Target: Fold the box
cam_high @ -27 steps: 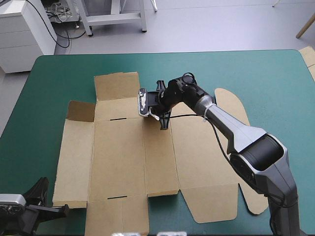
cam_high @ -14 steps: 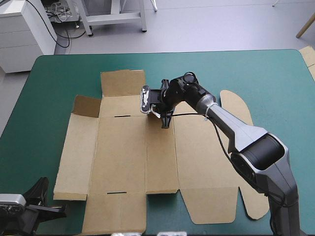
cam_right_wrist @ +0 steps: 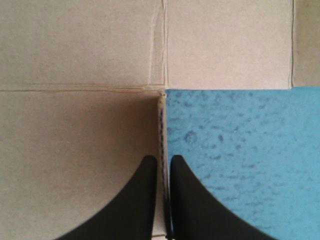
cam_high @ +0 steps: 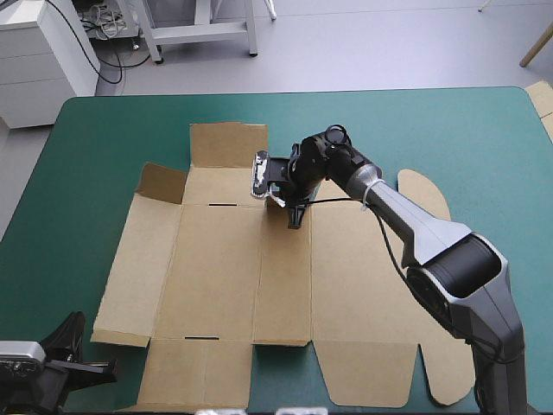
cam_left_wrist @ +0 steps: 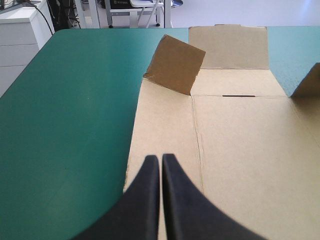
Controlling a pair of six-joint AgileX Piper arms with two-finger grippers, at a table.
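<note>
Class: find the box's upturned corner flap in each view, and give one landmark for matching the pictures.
High view: flap at the box's far-left corner, tilted up.
Left wrist view: flap well ahead of the left gripper.
Right wrist view: not in it.
Landmark: the dark slot beside the flap, shared by high and left wrist views.
</note>
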